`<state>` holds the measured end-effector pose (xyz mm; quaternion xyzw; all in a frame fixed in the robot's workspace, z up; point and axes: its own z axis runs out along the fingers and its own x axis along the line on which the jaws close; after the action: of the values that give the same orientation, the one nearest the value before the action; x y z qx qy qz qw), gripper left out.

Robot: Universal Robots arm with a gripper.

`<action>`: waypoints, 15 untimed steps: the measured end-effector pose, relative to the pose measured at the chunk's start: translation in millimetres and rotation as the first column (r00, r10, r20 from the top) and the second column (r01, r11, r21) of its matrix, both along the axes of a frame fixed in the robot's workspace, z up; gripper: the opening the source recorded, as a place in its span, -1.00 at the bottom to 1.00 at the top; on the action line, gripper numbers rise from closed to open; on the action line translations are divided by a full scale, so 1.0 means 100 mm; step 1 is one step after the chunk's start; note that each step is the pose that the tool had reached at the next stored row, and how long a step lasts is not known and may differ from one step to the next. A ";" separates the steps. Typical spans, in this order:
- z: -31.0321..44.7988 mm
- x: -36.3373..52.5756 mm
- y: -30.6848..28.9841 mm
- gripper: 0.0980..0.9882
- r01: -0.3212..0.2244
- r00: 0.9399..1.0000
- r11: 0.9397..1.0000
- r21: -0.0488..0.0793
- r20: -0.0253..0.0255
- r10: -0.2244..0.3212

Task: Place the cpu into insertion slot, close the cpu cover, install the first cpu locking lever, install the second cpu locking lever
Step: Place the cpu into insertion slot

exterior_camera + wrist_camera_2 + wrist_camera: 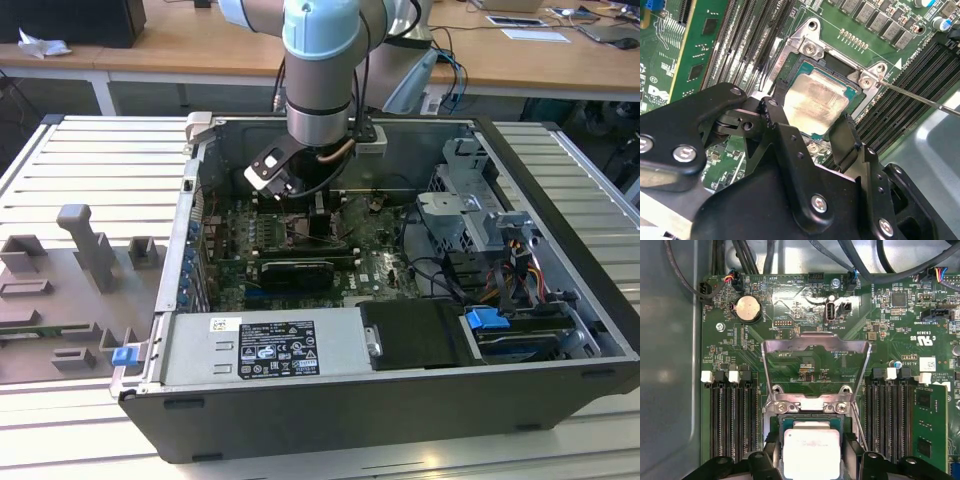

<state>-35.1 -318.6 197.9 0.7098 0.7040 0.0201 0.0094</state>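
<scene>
The cpu, a pale silver square chip, lies flat in the insertion slot on the green board. In both wrist views my gripper straddles it, one black finger against each of two opposite sides, not closed on it. The cpu sits just below the hinge of the cpu cover, a silvery frame that stands open, swung back over the board. A thin locking lever juts out beside the slot. In the exterior view the gripper reaches down into the open computer case.
Long black memory slots flank the socket on both sides. The case holds a power supply, a drive cage and loose cables. A grey fixture lies on the table at the exterior view's left.
</scene>
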 end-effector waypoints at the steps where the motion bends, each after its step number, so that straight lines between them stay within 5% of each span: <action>1: 0.005 0.000 0.000 0.16 0.000 1.000 1.000 0.000 0.000 0.000; 12: 0.185 0.000 0.000 0.16 0.000 1.000 1.000 0.000 0.000 0.000; 14: 0.212 0.000 0.000 -0.16 0.000 1.000 1.000 0.000 0.000 0.000; 15: 0.215 0.001 0.000 -0.16 0.000 1.000 1.000 0.000 0.000 0.000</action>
<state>-35.1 -318.5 219.3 0.7098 0.7040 0.0200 0.0093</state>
